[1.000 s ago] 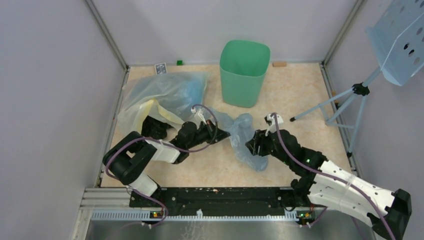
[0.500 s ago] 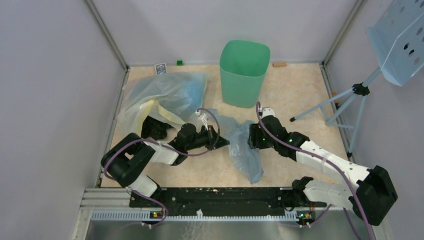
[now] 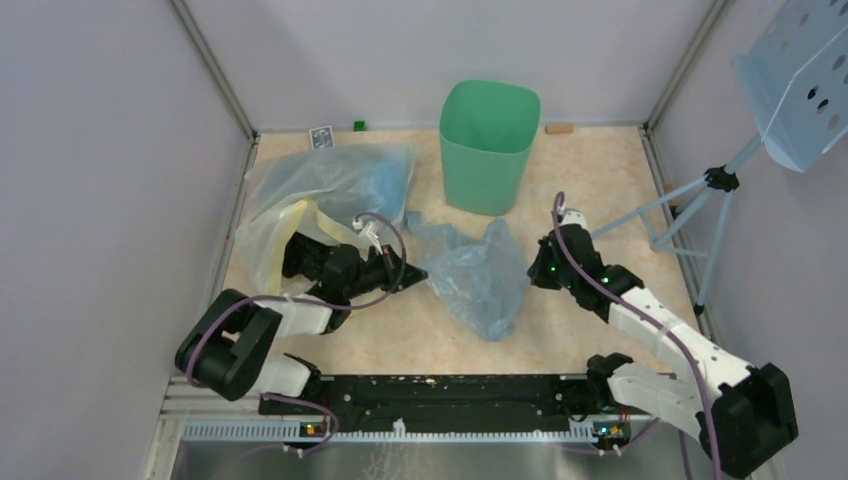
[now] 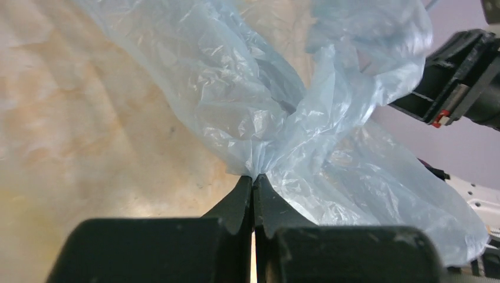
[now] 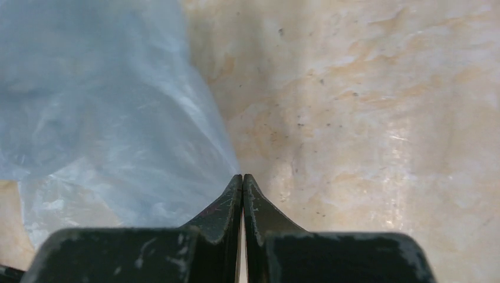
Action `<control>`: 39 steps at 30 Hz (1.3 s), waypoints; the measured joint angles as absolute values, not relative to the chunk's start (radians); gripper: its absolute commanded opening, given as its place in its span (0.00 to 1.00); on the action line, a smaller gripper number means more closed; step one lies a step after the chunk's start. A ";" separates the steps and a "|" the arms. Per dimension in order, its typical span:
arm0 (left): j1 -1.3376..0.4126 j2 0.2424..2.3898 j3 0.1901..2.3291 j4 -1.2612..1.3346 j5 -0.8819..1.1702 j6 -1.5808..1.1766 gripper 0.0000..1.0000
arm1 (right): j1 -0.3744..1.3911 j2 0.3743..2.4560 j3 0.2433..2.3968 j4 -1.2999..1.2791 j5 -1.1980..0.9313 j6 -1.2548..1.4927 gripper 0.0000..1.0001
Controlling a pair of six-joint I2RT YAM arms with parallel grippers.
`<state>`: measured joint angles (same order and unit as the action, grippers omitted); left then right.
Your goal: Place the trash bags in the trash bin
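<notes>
Left wrist view, nearest first: the left gripper (image 4: 253,180) has its two black fingers pressed flat together with no gap, and a gathered bunch of the trash bag (image 4: 265,106) is pinched at their tips. From that pinch the thin, crinkled light-blue film fans upward and outward over the beige table (image 4: 88,130). In the right wrist view the right gripper (image 5: 242,177) is closed just as tightly. The bag's edge runs straight down into its fingertips, so it appears to hold the film there, and the rest of the bag spreads off to the left of that picture. From the top external camera the bag is stretched between the two grippers, one at its left edge and one at its right, and its lower end droops toward the arm bases. Behind the left arm lies a bigger clear bag with a yellow tint (image 3: 320,190). Farther back the mint-green trash bin (image 3: 487,150) stands upright with its mouth open; the bag's far corner is near its base, not inside it. Along the back wall sit a playing card (image 3: 320,136), a small green block (image 3: 358,125) and a wooden block (image 3: 559,128).
</notes>
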<state>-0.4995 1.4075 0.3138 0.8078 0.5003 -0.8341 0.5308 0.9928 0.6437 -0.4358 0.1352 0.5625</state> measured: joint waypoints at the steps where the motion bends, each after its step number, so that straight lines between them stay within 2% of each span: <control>1: -0.483 1.383 0.308 0.784 0.498 -0.830 0.00 | 0.515 0.968 0.634 -0.437 0.139 0.568 0.00; 9: -0.419 1.118 0.305 0.514 0.412 -0.750 0.00 | 0.454 0.767 0.568 -0.476 0.242 0.659 0.00; 12: -0.399 1.026 0.305 0.437 0.373 -0.724 0.00 | 0.448 0.745 0.533 -0.464 0.229 0.658 0.26; 13: -0.396 1.009 0.305 0.429 0.369 -0.716 0.00 | 0.447 0.743 0.521 -0.450 0.200 0.648 0.31; 20: -0.393 1.048 0.373 0.311 0.438 -0.635 0.00 | 0.446 0.848 0.513 -0.270 -0.110 0.543 0.57; 23: -0.393 1.075 0.391 0.281 0.468 -0.612 0.00 | 0.447 0.928 0.546 -0.233 -0.193 0.536 0.74; 27: -0.393 1.087 0.392 0.261 0.500 -0.597 0.00 | 0.461 0.979 0.566 -0.154 -0.248 0.571 0.79; 33: -0.393 1.094 0.392 0.259 0.519 -0.583 0.00 | 0.543 1.071 0.567 -0.041 -0.260 0.642 0.78; 36: -0.393 1.103 0.392 0.258 0.527 -0.577 0.01 | 0.578 1.136 0.574 -0.010 -0.260 0.677 0.69; 37: -0.393 1.105 0.392 0.258 0.531 -0.576 0.02 | 0.585 1.155 0.579 -0.002 -0.260 0.695 0.59; 38: -0.393 1.106 0.392 0.258 0.535 -0.575 0.06 | 0.588 1.170 0.580 0.009 -0.260 0.710 0.40; 39: -0.393 1.106 0.392 0.258 0.539 -0.575 0.10 | 0.590 1.182 0.583 0.015 -0.259 0.725 0.15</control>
